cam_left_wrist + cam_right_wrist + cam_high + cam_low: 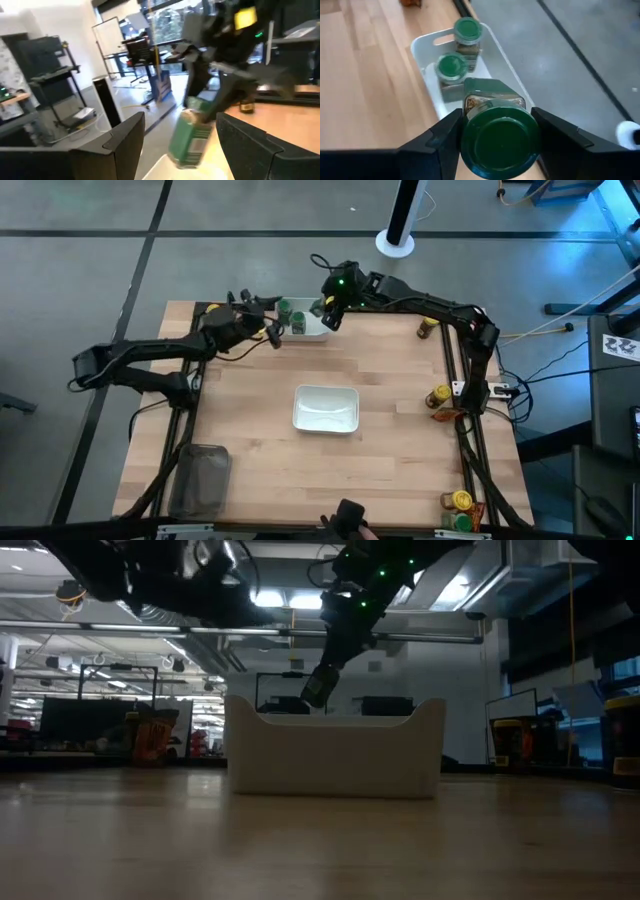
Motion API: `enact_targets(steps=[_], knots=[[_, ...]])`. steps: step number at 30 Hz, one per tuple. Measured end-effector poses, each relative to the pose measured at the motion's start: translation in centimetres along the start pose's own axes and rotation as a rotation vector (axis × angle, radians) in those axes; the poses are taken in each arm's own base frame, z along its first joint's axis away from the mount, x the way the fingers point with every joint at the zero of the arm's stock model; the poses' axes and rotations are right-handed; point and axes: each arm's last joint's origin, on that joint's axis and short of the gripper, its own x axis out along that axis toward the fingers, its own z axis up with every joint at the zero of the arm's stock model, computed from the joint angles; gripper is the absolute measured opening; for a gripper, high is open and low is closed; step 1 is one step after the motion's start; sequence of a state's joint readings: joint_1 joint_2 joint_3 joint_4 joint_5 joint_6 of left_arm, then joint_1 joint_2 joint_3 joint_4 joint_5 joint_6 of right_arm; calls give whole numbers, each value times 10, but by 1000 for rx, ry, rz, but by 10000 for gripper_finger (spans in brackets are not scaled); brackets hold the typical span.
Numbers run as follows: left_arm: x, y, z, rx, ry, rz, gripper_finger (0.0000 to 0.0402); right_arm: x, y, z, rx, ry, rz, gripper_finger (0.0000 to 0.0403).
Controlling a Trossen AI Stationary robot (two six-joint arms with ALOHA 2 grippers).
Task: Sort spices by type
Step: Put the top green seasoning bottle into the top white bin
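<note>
No writing can be read on any label. A green-capped glass jar (500, 137) is pinched between the fingers of the right gripper (495, 135), above the white bowl (427, 45) at the table's (300, 460) far edge. Two more green-capped jars (452, 67) stand upright in that smooth rectangular bowl. The left gripper (268, 332) hovers beside it, fingers spread and empty. A second white bowl (326, 409) sits mid-table. Yellow-capped jars (438, 396) stand along the right edge.

One bowl (325, 409) sits mid-bench (260, 440). Behind it, at the far edge, a second bowl (310, 330) holds two jars (291, 317); a tray (202, 477) lies front-left.
</note>
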State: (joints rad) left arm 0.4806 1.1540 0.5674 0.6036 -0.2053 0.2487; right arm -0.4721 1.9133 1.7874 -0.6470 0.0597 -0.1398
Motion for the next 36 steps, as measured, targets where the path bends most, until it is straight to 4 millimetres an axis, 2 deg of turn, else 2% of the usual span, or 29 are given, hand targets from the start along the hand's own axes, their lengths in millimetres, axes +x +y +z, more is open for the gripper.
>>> enact_targets(steps=[4, 8, 18, 36], knots=[[16, 5, -17, 32, 43, 38, 235, 0, 1, 0, -1, -5, 35, 216], [33, 9, -25, 39, 80, 57, 235, 0, 2, 0, -1, -9, 53, 216], [66, 5, -50, 82, 186, 47, 235, 0, 2, 3, 0, -34, 49, 216], [70, 1, -57, 77, 226, -21, 235, 0, 1, 8, 2, -93, 41, 216]])
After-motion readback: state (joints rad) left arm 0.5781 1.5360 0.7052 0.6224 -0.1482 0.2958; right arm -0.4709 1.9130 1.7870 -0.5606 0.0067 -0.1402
